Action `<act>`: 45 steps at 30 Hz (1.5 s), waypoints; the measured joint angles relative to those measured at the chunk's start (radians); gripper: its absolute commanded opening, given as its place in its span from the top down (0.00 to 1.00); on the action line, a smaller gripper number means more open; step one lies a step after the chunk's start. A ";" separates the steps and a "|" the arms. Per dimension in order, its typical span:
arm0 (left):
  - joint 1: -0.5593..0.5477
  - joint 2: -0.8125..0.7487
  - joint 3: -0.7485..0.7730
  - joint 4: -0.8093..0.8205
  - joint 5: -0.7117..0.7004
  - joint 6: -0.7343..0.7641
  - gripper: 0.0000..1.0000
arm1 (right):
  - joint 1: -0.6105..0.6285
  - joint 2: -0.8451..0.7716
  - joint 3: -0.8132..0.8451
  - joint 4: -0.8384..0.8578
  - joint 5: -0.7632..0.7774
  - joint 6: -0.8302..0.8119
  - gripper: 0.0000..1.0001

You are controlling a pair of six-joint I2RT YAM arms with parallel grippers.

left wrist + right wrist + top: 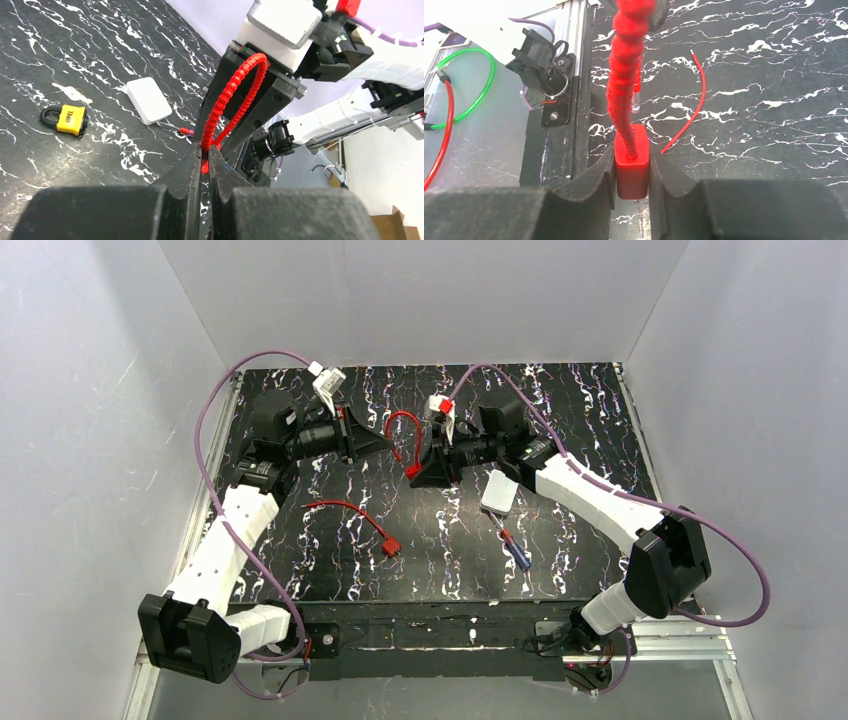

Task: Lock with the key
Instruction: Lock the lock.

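A red cable lock is held above the table between both arms. My right gripper (632, 176) is shut on its red block-shaped body (632, 167), cable end pointing up. My left gripper (206, 161) is shut on the ribbed red cable (232, 95), which loops up in front of the right arm's wrist. In the top view the loop (400, 430) hangs between the left gripper (392, 445) and the right gripper (415, 472). A small blue-handled screwdriver (516, 554) lies on the table near the right arm. A yellow padlock (70, 119) lies flat on the table.
A second red cable lock (352, 512) lies loose on the black marbled table (300, 560), its body toward the near side. A white box (499, 492) sits beside the screwdriver, under the right forearm. White walls enclose the table on three sides.
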 measured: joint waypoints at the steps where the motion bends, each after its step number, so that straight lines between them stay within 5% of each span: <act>1: 0.000 0.001 0.000 0.011 0.002 -0.014 1.00 | 0.002 0.000 0.000 0.000 0.000 -0.001 0.99; 45: -0.035 0.014 -0.201 0.189 0.014 -0.111 1.00 | 0.014 0.042 -0.008 -0.072 0.009 0.008 0.99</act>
